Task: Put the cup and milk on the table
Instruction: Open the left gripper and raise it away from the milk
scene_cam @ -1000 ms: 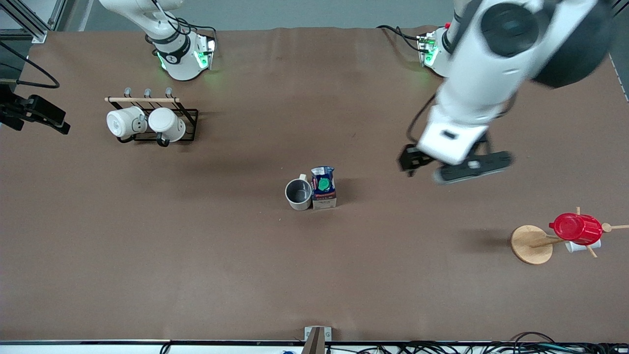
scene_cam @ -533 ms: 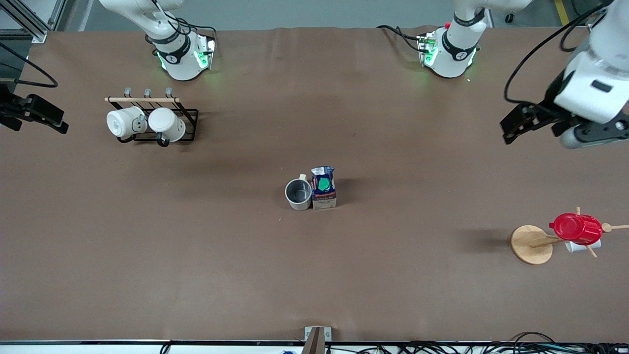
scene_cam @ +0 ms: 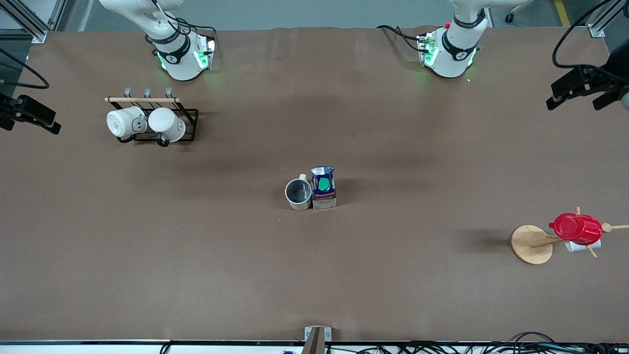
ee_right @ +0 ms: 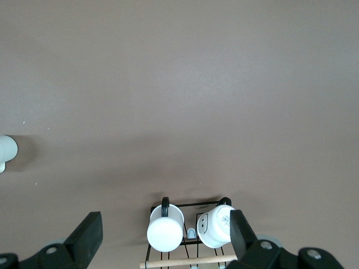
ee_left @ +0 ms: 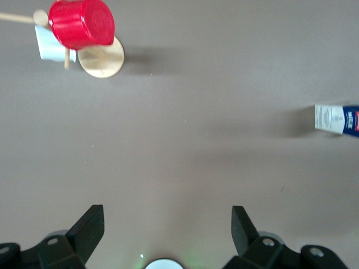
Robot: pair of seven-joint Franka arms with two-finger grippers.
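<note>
Both task things stand mid-table, claws released and clear

Right claw point(ee_right: 164, 227) waits spread wide and empty over the table's point(scene_cam: 314, 275) edge at the right arm's end, near the rack point(scene_cam: 147, 123) of white mugs. The cup point(scene_cam: 298, 193) and the milk point(scene_cam: 323, 188) stand upright at the centre, just beside each other, perhaps touching, so placement looks done. Left claw point(ee_left: 167, 221) is still moving up and away, likewise spread and empty at the left arm's end. Risk, as I judge it: any low sweep back could nudge the cup into the light, narrow carton and topple it, or clip the red cup point(scene_cam: 576, 228) off its wooden stand point(scene_cam: 530, 244).
</note>
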